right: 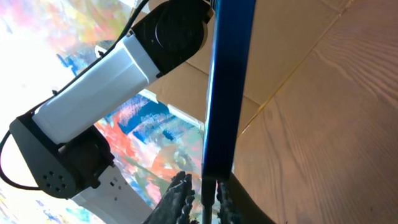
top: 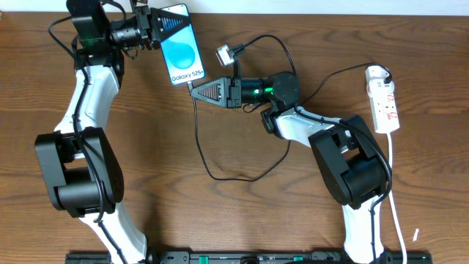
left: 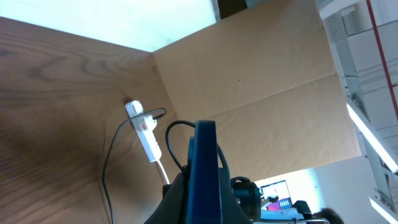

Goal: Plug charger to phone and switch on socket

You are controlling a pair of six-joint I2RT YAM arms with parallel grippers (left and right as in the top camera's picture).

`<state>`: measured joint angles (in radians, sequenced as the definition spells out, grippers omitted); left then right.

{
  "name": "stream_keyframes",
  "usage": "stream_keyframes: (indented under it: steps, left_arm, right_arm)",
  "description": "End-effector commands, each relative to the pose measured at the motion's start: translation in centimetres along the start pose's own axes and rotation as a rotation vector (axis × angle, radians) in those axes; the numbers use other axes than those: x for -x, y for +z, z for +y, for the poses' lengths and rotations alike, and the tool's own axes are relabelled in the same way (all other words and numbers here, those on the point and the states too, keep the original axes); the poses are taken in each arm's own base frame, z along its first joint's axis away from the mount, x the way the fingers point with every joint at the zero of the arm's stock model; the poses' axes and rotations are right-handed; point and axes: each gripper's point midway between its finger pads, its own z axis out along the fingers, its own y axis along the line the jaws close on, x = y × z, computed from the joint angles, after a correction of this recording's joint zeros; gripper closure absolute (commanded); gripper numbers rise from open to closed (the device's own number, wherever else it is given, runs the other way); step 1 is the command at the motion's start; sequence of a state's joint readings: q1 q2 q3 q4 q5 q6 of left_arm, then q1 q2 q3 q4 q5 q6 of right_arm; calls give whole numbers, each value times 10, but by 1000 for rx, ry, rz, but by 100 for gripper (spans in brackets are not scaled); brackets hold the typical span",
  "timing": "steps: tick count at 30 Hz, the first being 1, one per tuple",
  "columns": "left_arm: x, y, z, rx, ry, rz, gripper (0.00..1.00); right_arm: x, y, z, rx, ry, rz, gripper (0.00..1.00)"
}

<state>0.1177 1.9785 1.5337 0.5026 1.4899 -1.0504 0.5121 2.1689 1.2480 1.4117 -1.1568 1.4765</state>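
At the worktop's (top: 242,220) far edge, we see the left jaws clamped on the phone (top: 182,51), the right jaws pinched nearly closed around the charger (top: 198,139) tip just below it.

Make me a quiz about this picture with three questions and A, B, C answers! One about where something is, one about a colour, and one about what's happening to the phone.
1. Where is the socket?
A) on the right side of the table
B) in the top left corner
C) hanging in the air

2. What colour is the screen of the phone?
A) red
B) blue
C) green

3. What is happening to the phone?
A) it lies alone on the wood
B) the left gripper holds it
C) it sits on the socket

Answers:
1 A, the white strip lies flat near the right edge.
2 B, the screen shows bright blue.
3 B, the fingers clamp the phone's top end.
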Motion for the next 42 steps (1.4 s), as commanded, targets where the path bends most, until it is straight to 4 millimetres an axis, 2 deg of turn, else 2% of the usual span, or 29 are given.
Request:
stream_keyframes:
  steps: [1, 8, 12, 14, 42]
  left_arm:
    - [2, -2, -19, -7, 32, 1, 92]
    - [2, -2, -19, -7, 32, 1, 93]
    - [2, -2, -19, -7, 32, 1, 93]
    - [2, -2, -19, -7, 33, 1, 93]
    - [-5, 2, -22, -25, 70, 37, 93]
  right_arm:
    - [-5, 6, 3, 12, -15, 21, 87]
    - [-8, 6, -4, -8, 17, 40, 86]
    - [-9, 6, -7, -15, 30, 41, 97]
    - [-8, 6, -7, -15, 27, 39, 99]
    - [2, 6, -8, -23, 73, -24, 99]
